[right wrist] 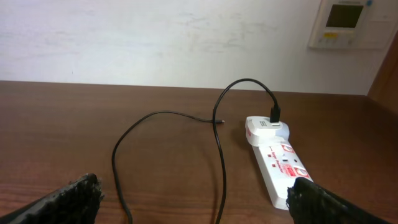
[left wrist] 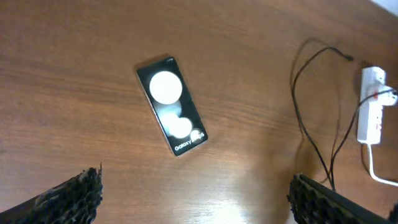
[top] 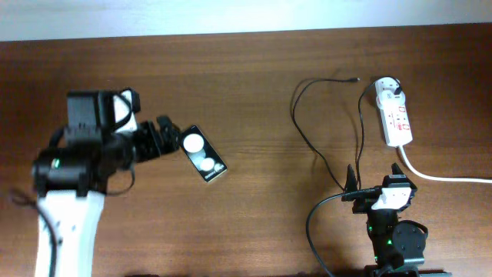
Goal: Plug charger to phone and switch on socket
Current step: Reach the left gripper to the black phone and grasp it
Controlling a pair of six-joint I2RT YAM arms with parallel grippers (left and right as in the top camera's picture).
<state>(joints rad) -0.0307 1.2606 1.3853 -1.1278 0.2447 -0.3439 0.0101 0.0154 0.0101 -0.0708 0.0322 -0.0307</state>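
Note:
The phone lies flat and slanted on the brown table, black with two white blobs; it also shows in the left wrist view. My left gripper is open and empty just left of the phone, its fingers apart short of the phone's near end. The socket is a white strip at the far right. A white adapter is plugged into its far end. The charger cable loops over the table, its tip lying free. My right gripper is open and empty over the cable loop.
A thick white cord runs from the socket to the right edge. A white wall with a control panel stands behind the table's far edge. The right arm's own black cable curves at the front.

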